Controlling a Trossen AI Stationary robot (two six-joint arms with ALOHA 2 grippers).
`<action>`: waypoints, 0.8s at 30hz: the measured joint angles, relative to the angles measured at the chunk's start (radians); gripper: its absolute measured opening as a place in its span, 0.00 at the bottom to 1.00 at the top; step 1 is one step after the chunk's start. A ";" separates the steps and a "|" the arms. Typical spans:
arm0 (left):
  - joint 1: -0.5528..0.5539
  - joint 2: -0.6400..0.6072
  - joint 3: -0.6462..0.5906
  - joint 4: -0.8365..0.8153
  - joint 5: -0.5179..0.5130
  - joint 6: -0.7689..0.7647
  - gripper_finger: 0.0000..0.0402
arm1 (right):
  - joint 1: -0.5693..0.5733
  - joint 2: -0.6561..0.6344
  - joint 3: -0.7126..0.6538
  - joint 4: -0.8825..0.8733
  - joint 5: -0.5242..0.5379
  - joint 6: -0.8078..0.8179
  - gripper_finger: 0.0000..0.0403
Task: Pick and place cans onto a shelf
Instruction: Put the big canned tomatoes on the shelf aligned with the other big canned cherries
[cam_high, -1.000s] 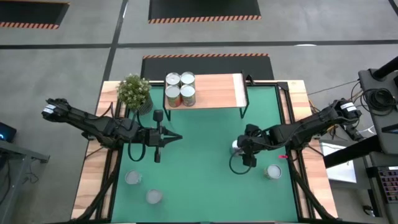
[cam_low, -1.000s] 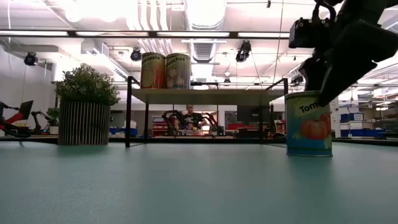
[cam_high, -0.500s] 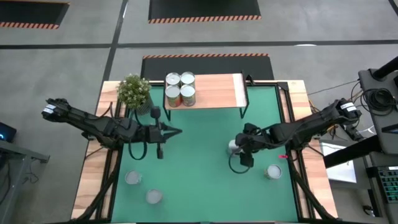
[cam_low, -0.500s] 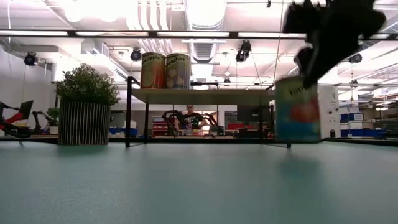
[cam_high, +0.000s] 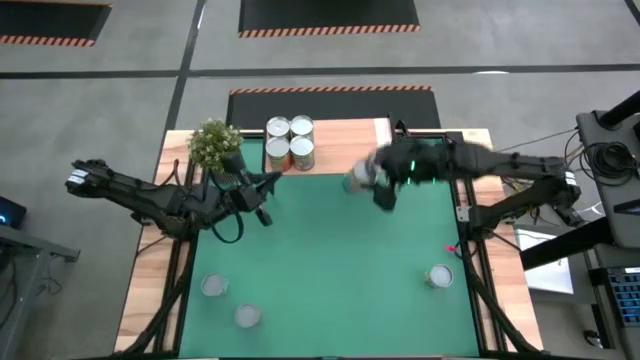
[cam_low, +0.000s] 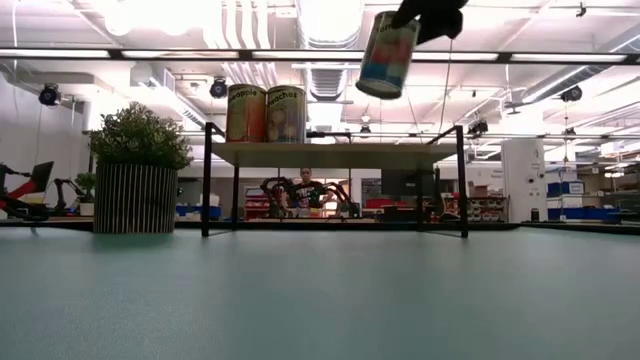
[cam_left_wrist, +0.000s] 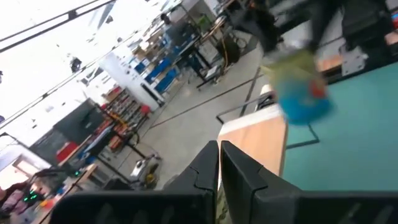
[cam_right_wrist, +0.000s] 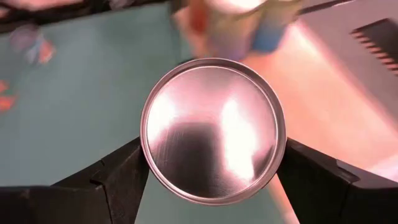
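Above the green table (cam_high: 330, 270), the right gripper (cam_high: 372, 181) clamps a silvery-topped metal can (cam_low: 388, 54), tilted in mid-air beside the light-wood shelf (cam_high: 350, 145) bearing four cans (cam_high: 289, 142); the left gripper (cam_left_wrist: 219, 163), fingers pressed together, hovers near the potted plant (cam_high: 216, 147).

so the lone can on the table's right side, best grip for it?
That can stands upright with its round top up. Come from above with the gripper open and close on opposite sides of the cylindrical wall just below the rim; nothing stands next to it.
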 joint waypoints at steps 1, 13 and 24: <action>0.007 -0.001 -0.004 -0.002 0.000 0.003 0.00 | -0.045 0.000 0.026 -0.007 -0.015 -0.026 0.75; 0.083 -0.017 -0.011 -0.043 0.000 0.012 0.00 | -0.437 0.281 0.303 -0.039 -0.261 -0.317 0.75; 0.100 -0.020 -0.012 -0.085 -0.003 -0.003 0.00 | -0.570 0.651 0.728 -0.181 -0.357 -0.429 0.75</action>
